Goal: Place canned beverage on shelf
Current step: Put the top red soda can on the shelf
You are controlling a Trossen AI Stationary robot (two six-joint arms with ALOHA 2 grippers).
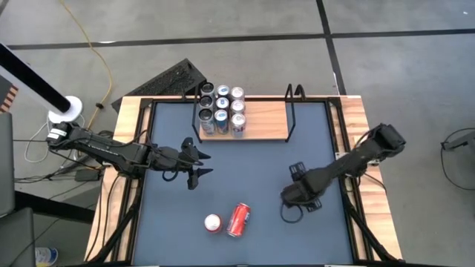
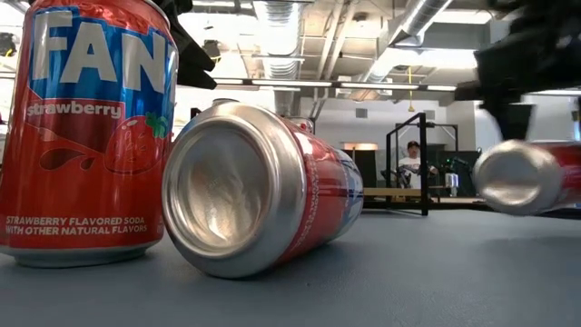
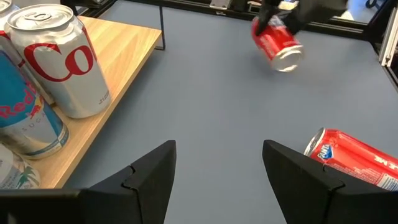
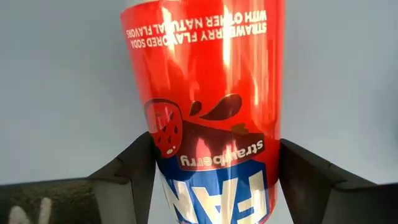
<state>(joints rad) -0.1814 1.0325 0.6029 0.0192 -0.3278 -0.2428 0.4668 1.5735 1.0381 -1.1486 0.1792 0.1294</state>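
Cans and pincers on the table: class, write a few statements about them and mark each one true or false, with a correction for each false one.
1. The right pincer grips a red strawberry soda can. True.
2. The left pincer is shut on a can. False: it is open and empty, above the blue-grey table mat.
3. Both loose cans near the table's front edge stand upright. False: the upright red can stands, while the red can on its side lies beside it.
4. The group of standing cans fills the left-arm end of the light-wood shelf; the rest of the board is bare. True.
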